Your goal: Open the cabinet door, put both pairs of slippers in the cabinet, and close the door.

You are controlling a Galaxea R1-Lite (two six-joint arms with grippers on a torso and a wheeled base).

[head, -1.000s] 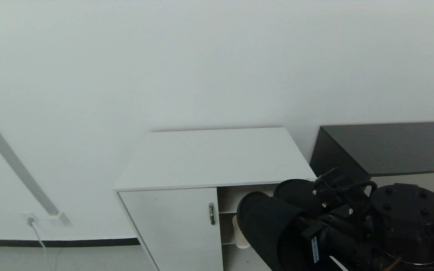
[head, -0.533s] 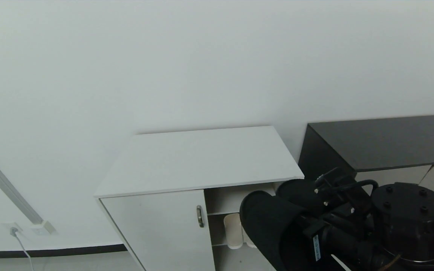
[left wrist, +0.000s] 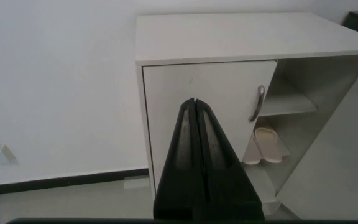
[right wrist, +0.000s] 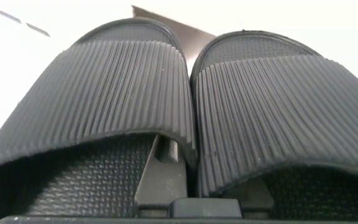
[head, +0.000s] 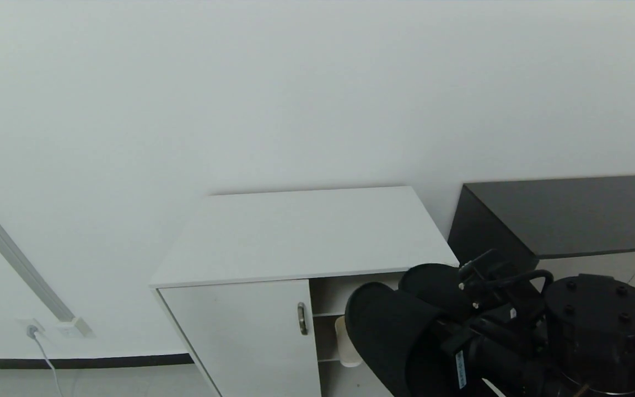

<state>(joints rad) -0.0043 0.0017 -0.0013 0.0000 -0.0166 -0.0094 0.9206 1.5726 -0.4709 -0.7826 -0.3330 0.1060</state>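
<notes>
Right gripper point(right wrist: 165, 174) is clamped on the black slippers point(head: 405, 325), side by side, toes pointing away from the wrist toward the cabinet point(head: 306, 231), right half open. White slippers point(left wrist: 267, 144) sit inside. Left gripper point(left wrist: 195, 102) pinched together, empty.

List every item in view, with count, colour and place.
cabinet: one, white, against the wall; left door shut, right side open
door handle: one, metal, on the shut door's inner edge
cream slippers: one pair, cream, side by side on a lower shelf in the open side
black slippers: one pair, black, held before the open side
dark cabinet: one, black top, right of the white one
wall socket: one, white, cable plugged in, low on the wall at left
cable duct: one, grey, slanting down the wall
left gripper: one, black, fingers shut and empty, facing the shut door
right gripper: one, black, shut on the black slippers
</notes>
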